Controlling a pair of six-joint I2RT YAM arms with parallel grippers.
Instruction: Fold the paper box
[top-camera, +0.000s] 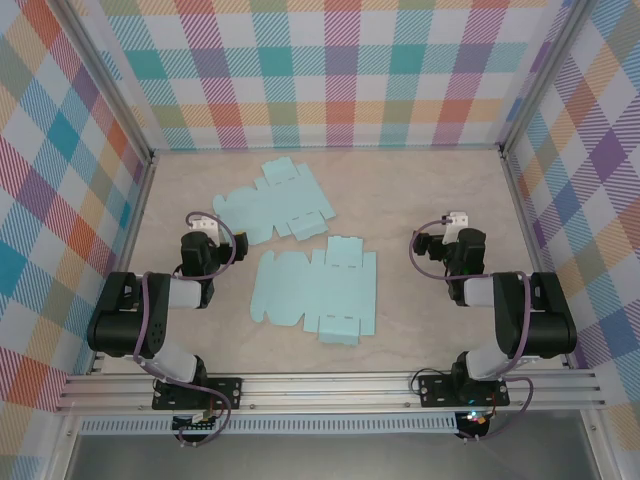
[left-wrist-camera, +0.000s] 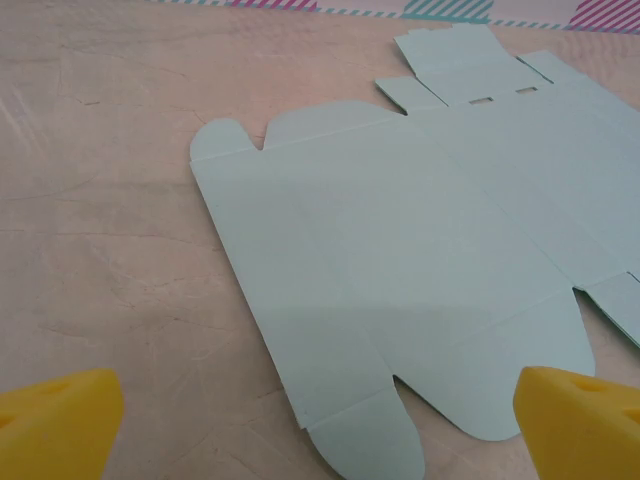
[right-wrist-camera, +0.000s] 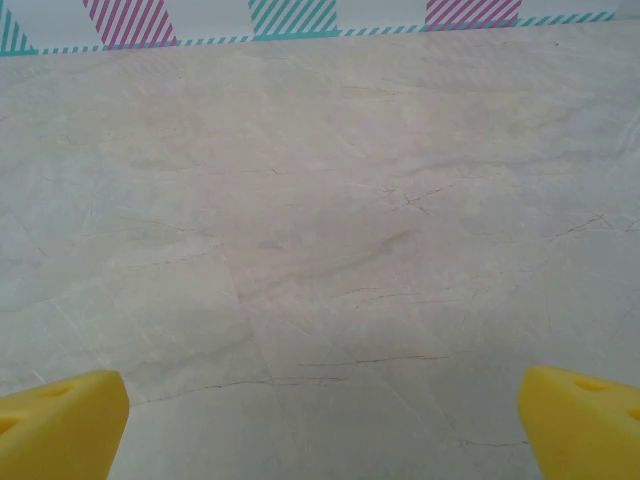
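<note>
Two flat, unfolded light blue paper box sheets lie on the table. One paper box (top-camera: 318, 292) lies in the middle between the arms, the other (top-camera: 275, 203) farther back and to the left. My left gripper (top-camera: 203, 228) stands open just left of the far sheet. In the left wrist view that sheet (left-wrist-camera: 400, 250) spreads ahead and to the right, and one rounded flap reaches between the yellow fingertips (left-wrist-camera: 60, 425) of the left gripper (left-wrist-camera: 320, 430). My right gripper (top-camera: 455, 222) is open over bare table, right of both sheets, and nothing sits between its jaws (right-wrist-camera: 320, 430).
The marbled beige table (top-camera: 420, 190) is walled by plaid panels at the back (top-camera: 330, 70) and both sides. An aluminium rail (top-camera: 330, 385) runs along the near edge where the arm bases are bolted.
</note>
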